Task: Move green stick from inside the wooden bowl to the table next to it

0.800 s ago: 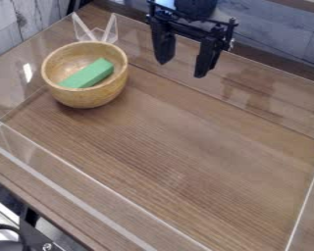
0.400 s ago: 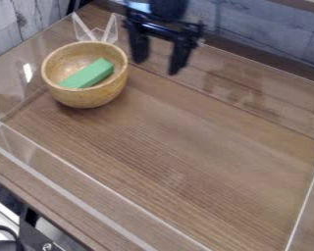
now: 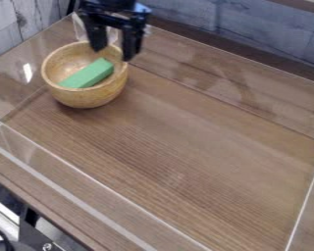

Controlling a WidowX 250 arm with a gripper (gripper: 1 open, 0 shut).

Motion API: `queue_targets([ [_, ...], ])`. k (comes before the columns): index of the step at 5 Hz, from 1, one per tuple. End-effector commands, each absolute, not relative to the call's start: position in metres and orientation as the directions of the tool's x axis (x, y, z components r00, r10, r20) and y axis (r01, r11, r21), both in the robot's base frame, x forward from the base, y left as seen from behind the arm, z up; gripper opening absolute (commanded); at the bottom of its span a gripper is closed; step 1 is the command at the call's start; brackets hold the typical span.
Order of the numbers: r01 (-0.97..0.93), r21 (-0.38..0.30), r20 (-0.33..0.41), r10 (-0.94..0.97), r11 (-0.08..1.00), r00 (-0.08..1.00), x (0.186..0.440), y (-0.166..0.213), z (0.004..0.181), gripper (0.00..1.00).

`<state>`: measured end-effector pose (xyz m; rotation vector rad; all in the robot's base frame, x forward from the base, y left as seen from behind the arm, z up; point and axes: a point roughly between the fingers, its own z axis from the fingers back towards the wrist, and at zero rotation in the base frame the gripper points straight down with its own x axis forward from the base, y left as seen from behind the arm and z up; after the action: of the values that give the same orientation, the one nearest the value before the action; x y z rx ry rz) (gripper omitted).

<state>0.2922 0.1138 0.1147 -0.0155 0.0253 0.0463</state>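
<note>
1. The green stick (image 3: pixel 87 75) is lying inside the wooden bowl (image 3: pixel 68 93), flat-ish against the pale inner wall, angled so one end points toward the back-right rim and the other down toward the middle.
2. The bowl sits upright on the surface (image 3: pixel 186 137), over in the far left part, near the back corner where the clear acrylic walls (image 3: pixel 23 59) meet.
3. My hand (image 3: pixel 111 41) hangs over the back-right edge of the bowl, pointing straight down. From this angle I can't say for sure whether the tips are inside the rim or just behind it.
4. Both of my fingers (image 3: pixel 130 41) are spread wide apart, and there's nothing between them, so I'm not holding anything. No contact with the stick or bowl that I can see.
5. The rest of the brown wood-grain surface stretches out to the right and toward the camera, with the low clear walls running along the edges.
</note>
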Motion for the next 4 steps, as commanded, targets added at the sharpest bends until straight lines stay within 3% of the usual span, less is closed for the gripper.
queue_targets([
  [1, -0.017, 0.014, 0.040, 0.016, 1.000, 0.999, 0.303, 0.146, 0.127, 1.00],
  [4, -0.093, 0.017, 0.026, 0.092, 0.996, 0.995, 0.303, 0.192, 0.100, 1.00],
])
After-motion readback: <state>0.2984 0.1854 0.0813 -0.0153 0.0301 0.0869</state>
